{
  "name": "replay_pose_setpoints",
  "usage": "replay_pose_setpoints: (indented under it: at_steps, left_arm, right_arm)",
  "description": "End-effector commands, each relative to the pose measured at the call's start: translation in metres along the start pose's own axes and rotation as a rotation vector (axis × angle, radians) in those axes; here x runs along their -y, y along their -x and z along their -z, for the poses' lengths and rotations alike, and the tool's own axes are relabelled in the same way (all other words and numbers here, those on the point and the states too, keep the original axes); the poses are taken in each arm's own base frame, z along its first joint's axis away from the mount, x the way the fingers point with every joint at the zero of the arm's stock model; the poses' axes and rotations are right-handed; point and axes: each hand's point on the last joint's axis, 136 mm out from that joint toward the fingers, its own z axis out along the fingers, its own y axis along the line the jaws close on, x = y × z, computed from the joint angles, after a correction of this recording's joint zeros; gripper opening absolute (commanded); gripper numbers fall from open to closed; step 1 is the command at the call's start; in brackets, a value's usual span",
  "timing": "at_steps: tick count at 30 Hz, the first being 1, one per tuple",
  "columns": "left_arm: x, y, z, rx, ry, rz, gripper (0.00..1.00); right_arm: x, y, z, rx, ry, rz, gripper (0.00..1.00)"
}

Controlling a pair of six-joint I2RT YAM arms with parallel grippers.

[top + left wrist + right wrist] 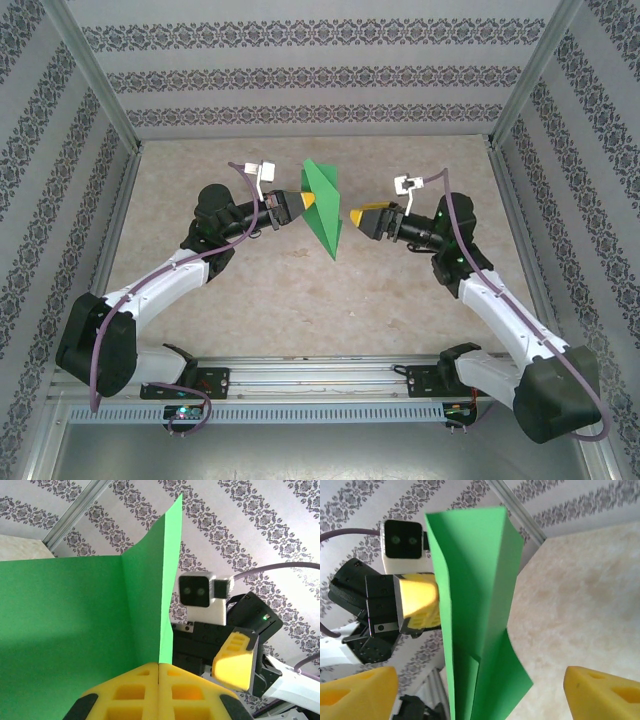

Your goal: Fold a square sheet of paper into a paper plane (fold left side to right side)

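Overhead view: the creased, bright green sheet of paper (322, 205) is held off the beige desk (300, 300) by the left gripper (306, 203), with the right gripper (355, 214) just beside it.
Left wrist view: the jaws are clamped on the paper's edge.
Right wrist view: the jaws are spread apart, with nothing in them.
Step in hand: a mid-air fold. The right gripper probably needs a fresh hold next.

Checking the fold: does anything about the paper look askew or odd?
The green paper stands upright, pinched by the left gripper alone; its flaps splay apart instead of lying flat. The right gripper is open beside it.
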Motion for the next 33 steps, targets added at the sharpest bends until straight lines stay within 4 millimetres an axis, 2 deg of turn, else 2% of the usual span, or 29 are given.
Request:
replay_pose_setpoints:
  at_steps: [1, 7, 12, 21, 32, 33]
  left_arm:
    - [0.017, 0.007, -0.001, 0.029, -0.046, -0.048, 0.0]
    - [0.017, 0.007, -0.001, 0.026, -0.046, -0.047, 0.0]
    - [0.017, 0.006, -0.002, 0.025, -0.049, -0.044, 0.0]
    - [0.015, 0.005, -0.003, 0.02, -0.048, -0.034, 0.0]
    - [0.009, 0.001, -0.004, 0.01, -0.03, -0.025, 0.0]
    - [0.008, 0.001, -0.004, 0.01, -0.025, -0.025, 0.03]
  right_arm:
    - [-0.003, -0.022, -0.005, -0.067, 0.048, -0.079, 0.95]
    - [-0.015, -0.038, -0.023, -0.14, 0.112, -0.1, 0.97]
    - [-0.026, -0.032, -0.039, -0.16, 0.153, -0.08, 0.9]
    - [-0.031, -0.012, -0.046, -0.123, 0.157, -0.019, 0.64]
    - [-0.027, -0.006, -0.047, -0.105, 0.128, 0.001, 0.33]
    - [-0.027, -0.007, -0.047, -0.105, 0.126, 0.002, 0.27]
